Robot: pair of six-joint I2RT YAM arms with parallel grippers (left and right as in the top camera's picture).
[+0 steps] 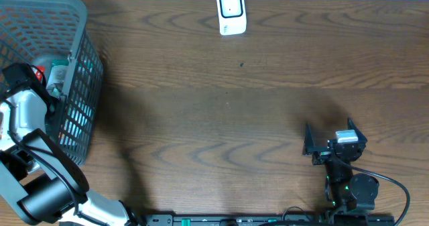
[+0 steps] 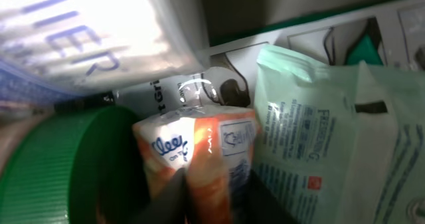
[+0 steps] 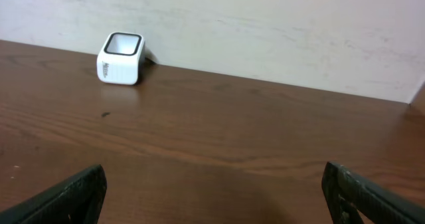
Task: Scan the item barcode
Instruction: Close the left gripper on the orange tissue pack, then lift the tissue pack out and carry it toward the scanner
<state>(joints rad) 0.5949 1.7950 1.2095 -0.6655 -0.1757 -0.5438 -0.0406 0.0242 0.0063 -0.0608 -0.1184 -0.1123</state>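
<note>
Deep in the grey mesh basket (image 1: 88, 65) at the table's left, my left gripper (image 1: 35, 73) reaches among the goods. In the left wrist view its dark fingers (image 2: 174, 194) press both sides of an orange and white tissue pack (image 2: 199, 144), so the left gripper (image 2: 216, 199) is shut on it. No barcode shows on the pack. The white scanner (image 1: 231, 12) stands at the table's far edge, also visible from the right wrist (image 3: 121, 58). My right gripper (image 1: 332, 135) rests near the front right, wide open (image 3: 212, 184), with only bare wood between its fingers.
Around the tissue pack lie a green round lid (image 2: 60, 164), a mint-green printed packet (image 2: 319, 124) and a shiny clear wrapper (image 2: 86, 31). The basket's mesh walls close in the left arm. Brown wood stretches between basket, scanner and right arm.
</note>
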